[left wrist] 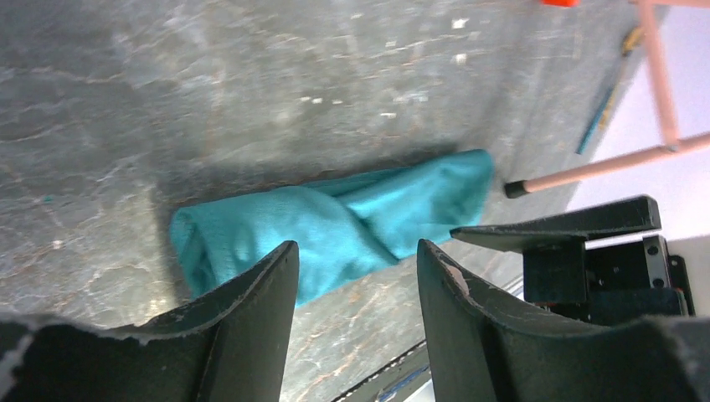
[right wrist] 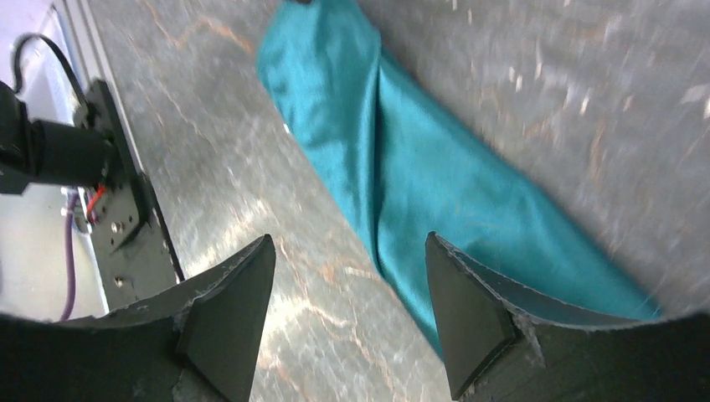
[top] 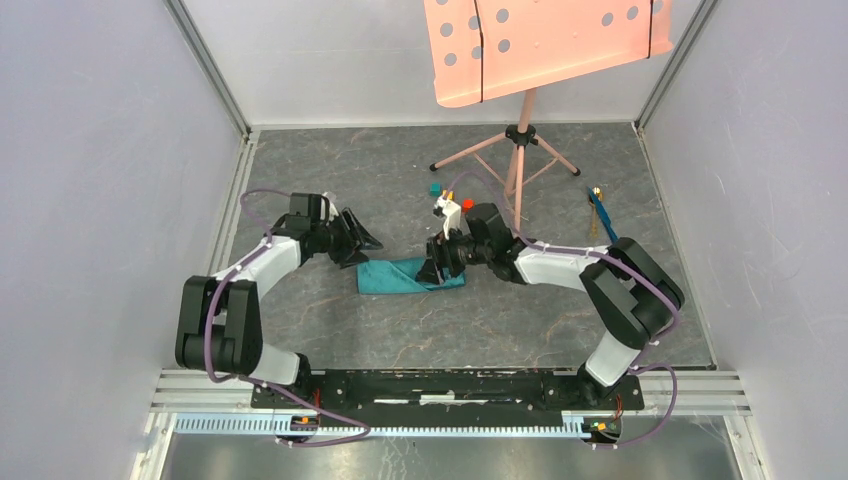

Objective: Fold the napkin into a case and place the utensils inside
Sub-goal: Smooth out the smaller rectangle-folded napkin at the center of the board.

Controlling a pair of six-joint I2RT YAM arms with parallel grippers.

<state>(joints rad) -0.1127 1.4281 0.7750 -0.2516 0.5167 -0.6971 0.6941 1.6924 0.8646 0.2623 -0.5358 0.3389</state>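
Observation:
The napkin (top: 400, 276) lies on the grey floor folded into a slim teal strip, the case shape; it also shows in the left wrist view (left wrist: 335, 226) and the right wrist view (right wrist: 435, 167). My left gripper (top: 362, 240) (left wrist: 356, 244) hovers open just behind the strip's left end, with nothing between its fingers. My right gripper (top: 436, 266) (right wrist: 350, 238) is open at the strip's right end; one finger (right wrist: 469, 310) overlaps the cloth's edge and part of the cloth and bare floor show between the jaws. The utensils (top: 598, 212) (left wrist: 604, 105), blue and golden, lie far right, apart from both grippers.
A pink music stand (top: 520, 140) rises at the back centre, its tripod legs (left wrist: 603, 167) spreading close behind the right arm. A teal cube (top: 435, 188), a red cube (top: 467, 204) and a small yellow piece (top: 448, 212) sit near the stand. Walls enclose both sides.

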